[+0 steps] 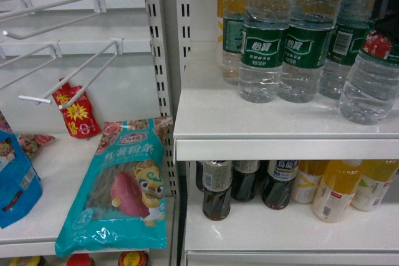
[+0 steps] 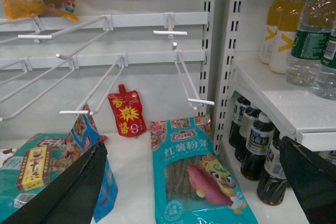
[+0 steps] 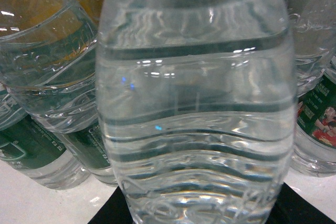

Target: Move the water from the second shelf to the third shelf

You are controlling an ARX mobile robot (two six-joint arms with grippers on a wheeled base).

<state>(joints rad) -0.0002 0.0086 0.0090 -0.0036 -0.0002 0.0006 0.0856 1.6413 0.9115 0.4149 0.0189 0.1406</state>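
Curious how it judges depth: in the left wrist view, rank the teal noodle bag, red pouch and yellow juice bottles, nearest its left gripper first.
1. Teal noodle bag: just ahead of left gripper.
2. Red pouch: at back wall.
3. Yellow juice bottles: upper shelf, right.

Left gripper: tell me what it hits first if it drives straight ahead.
Probably the teal noodle bag lying on the shelf between the open left gripper's fingers; depth is unclear, and the back panel stands behind.

Teal snack bag: "红薯粉条". Green water bottle labels: prob. "怡寶". Other print too small.
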